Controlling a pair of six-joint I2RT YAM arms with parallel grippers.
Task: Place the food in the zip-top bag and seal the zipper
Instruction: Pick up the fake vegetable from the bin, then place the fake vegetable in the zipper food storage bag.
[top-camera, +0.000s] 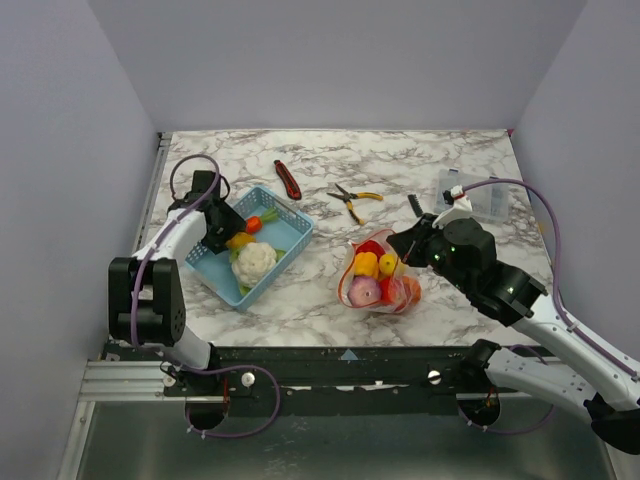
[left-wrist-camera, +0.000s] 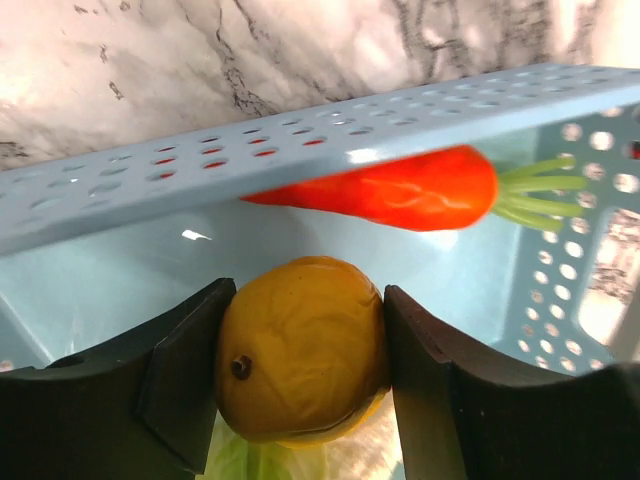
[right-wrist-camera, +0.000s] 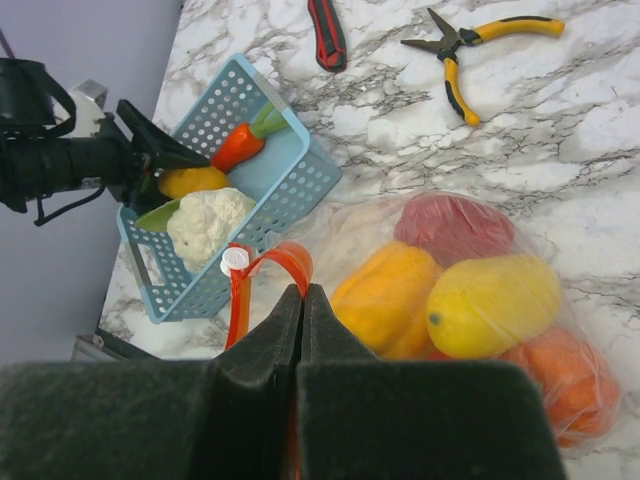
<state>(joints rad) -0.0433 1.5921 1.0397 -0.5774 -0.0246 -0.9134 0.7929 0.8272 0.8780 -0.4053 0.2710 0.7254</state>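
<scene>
- Left gripper (left-wrist-camera: 305, 330) clamps yellow fruit (left-wrist-camera: 300, 380) inside blue basket (left-wrist-camera: 300, 140).
- Zip-top bag (top-camera: 378, 280) sits at its 3 o'clock, top view, well apart.
- Right gripper (right-wrist-camera: 303, 300) pinches zipper (right-wrist-camera: 270, 260), jaws closed.

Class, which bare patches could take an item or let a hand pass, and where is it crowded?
Bare marble lies between the blue basket and the zip-top bag, and along the far edge behind the knife and pliers. Crowded: inside the basket, where the left gripper grips yellow fruit, and at the bag's mouth, held by the right gripper.
</scene>
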